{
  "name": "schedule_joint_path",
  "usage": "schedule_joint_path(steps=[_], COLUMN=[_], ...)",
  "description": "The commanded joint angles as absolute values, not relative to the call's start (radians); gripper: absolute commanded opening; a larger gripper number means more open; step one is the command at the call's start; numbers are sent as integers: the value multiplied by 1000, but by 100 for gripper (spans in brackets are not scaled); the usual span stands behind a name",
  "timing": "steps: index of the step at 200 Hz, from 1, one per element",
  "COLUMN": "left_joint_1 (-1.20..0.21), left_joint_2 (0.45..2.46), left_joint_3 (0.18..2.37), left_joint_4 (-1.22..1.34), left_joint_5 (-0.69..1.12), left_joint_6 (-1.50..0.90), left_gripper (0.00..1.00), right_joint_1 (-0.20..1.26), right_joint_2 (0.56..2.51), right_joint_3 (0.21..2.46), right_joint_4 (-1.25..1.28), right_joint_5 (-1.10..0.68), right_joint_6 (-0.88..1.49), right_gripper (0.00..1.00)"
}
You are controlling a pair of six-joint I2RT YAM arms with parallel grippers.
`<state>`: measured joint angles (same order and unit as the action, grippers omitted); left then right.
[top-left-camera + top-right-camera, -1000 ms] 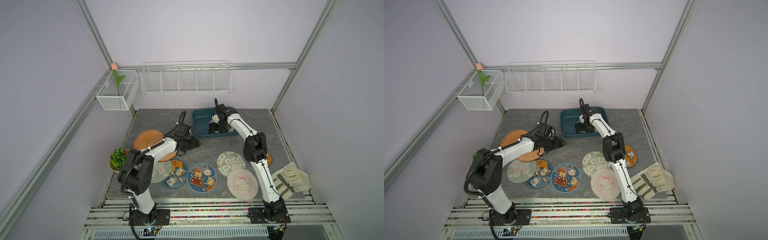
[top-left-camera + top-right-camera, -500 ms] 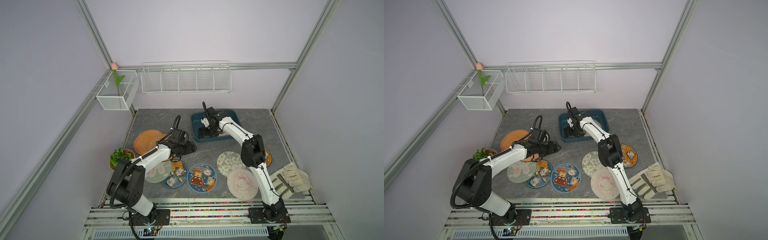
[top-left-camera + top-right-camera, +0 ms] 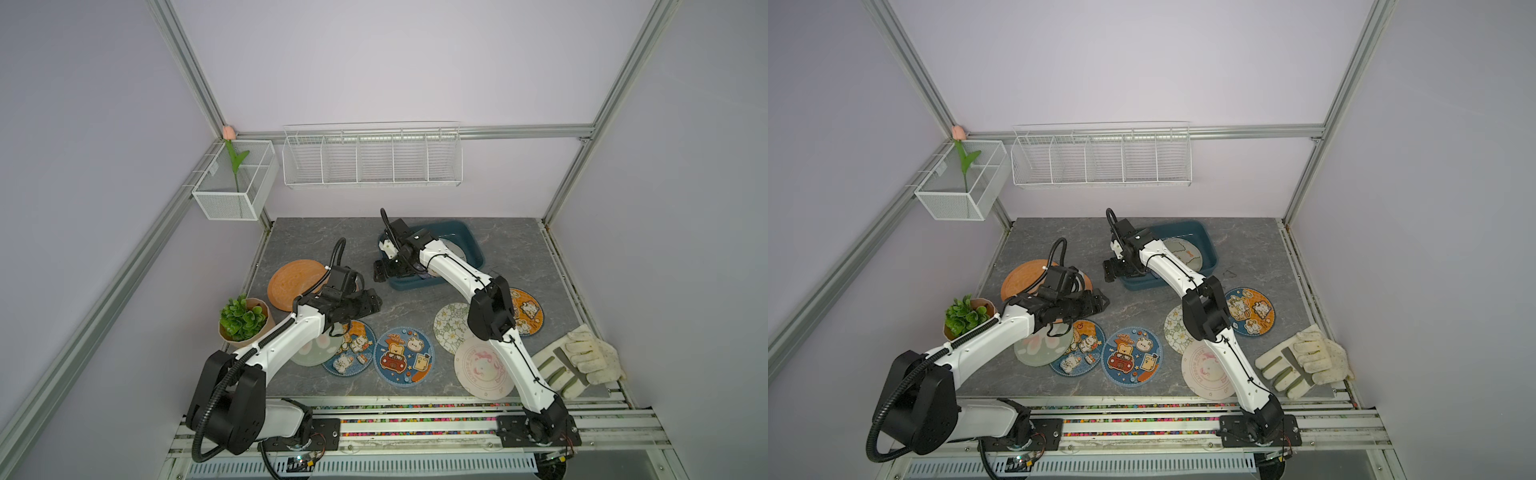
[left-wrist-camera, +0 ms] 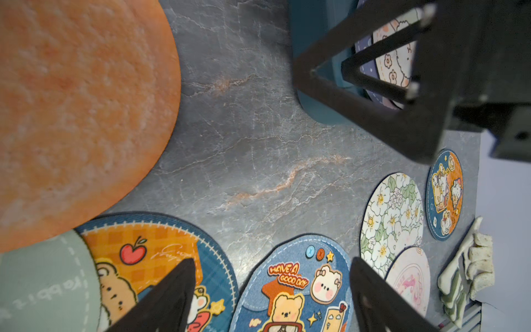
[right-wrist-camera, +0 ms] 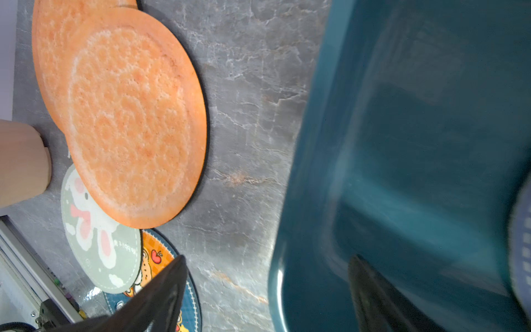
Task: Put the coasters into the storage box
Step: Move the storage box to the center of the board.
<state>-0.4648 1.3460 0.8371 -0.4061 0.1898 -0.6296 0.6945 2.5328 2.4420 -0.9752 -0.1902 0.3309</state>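
Overlapping pebbly round orange coasters (image 5: 129, 120)

Left gripper (image 4: 270, 261) spread above printed coasters (image 4: 296, 287) — storage box (image 4: 319, 113) apparently beyond.

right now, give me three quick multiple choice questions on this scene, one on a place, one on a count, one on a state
1. Where do the white gloves lie?
A. in the storage box
B. beside the plant pot
C. at the table's near right corner

2. How many plain orange coasters are out?
A. one
B. two
C. four

3. The left pincer is:
A. shut on an orange coaster
B. open, holding nothing
C. shut on a glove

Key: 1 C, both top views show them at that corner; 2 B, the right wrist view shows two, overlapping; 3 B, the left wrist view shows its fingers apart with nothing between.
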Motion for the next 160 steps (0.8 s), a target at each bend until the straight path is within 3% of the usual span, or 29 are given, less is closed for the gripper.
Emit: schedule_joint_path(steps=[1,116,160], left_joint_1=[-460,-459,-459], left_joint_2=[1307,1246,1252], left_joint_3=[809,768,753], left_joint_4=[-441,-452,-430], left_joint_5=[163,135,153], left_joint_6=[-645,-669,-673], left_gripper=[84,85,85], right_joint_1=[704,714,711], right_joint_2=[2561,2584,2579], right_joint_3=[2464,2474,2486], right_joint_4=[-965,-643,-638], right_joint_5=[-229,-481,-502], right_joint_6=[378,597,579], right_gripper=[89,89,89])
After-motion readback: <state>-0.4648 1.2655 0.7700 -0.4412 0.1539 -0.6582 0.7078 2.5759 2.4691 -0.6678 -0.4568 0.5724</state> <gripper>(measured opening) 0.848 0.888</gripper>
